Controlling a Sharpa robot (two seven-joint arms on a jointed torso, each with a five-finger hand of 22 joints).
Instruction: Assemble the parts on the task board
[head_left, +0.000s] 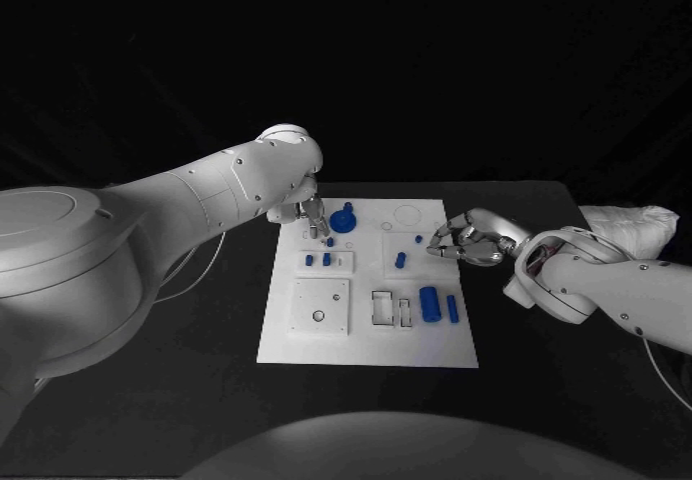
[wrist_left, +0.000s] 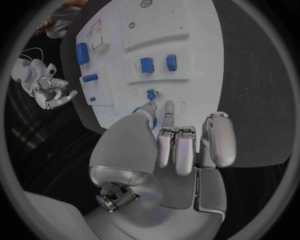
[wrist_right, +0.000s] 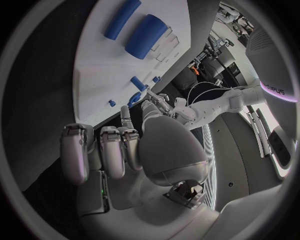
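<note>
A: We see the white rectangular task board (head_left: 368, 345) lying in the middle of the black table (head_left: 188, 400). The silver left hand (head_left: 307, 212) sits at the board's 11 o'clock corner, just beside a round blue disc-shaped part (head_left: 343, 219).

B: From the left wrist view we find that hand (wrist_left: 181, 145) with only its index finger and thumb stretched out, tips down at the board beside a tiny blue peg (wrist_left: 150, 94). We cannot tell whether the thumb touches the peg, and nothing seems gripped.

A: The silver right hand (head_left: 469, 240) hangs at the board's 2 o'clock edge, fingers curled inward. We cannot tell whether it holds anything.

B: In the right wrist view its fingers (wrist_right: 112, 150) are bunched together.

A: Toward 5 o'clock on the board lie a thick blue cylinder (head_left: 428, 300) and, just beside it, a slim blue rod (head_left: 451, 308). Two small blue blocks (head_left: 317, 260) stand in a plate at 10 o'clock.
</note>
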